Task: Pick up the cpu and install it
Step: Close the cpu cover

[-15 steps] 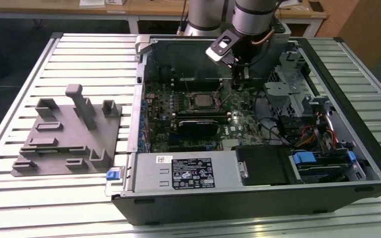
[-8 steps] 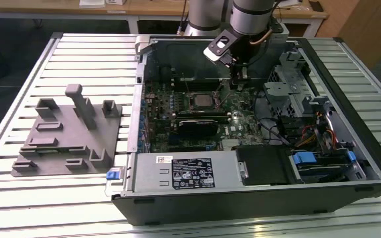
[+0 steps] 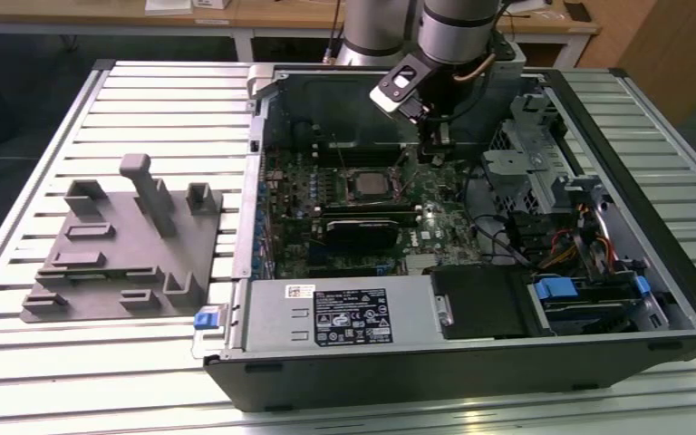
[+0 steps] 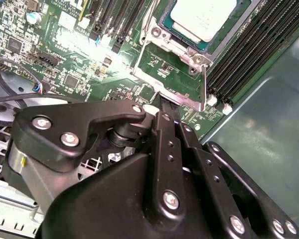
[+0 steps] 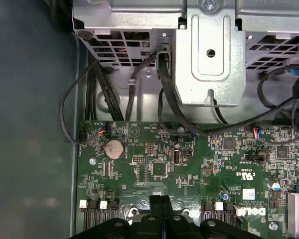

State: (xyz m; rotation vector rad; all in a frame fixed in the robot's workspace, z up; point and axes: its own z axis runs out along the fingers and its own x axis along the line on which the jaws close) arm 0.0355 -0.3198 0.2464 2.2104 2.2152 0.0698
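The cpu [image 4: 203, 18] is a small silvery square lying flat inside the metal-framed socket [image 4: 182, 52] on the green motherboard; in the exterior view the cpu [image 3: 366, 186] sits mid-board inside the open computer case. My gripper [image 3: 437, 149] hangs over the board just to the exterior view's right of the socket. Its black fingers [image 4: 165, 119] are pressed together with nothing between them, their tips close to the socket frame's corner and thin lever [image 4: 204, 84]. The gripper [image 5: 161, 201] also points down at the board in the first wrist view.
A grey plastic tray [image 3: 119, 254] stands on the slatted table to the exterior view's left of the case. Inside the case are a metal drive cage [image 5: 209, 55], black cables [image 5: 89, 94], memory slots [image 4: 249, 45], a black block [image 3: 370, 227] and a labelled metal box [image 3: 336, 313].
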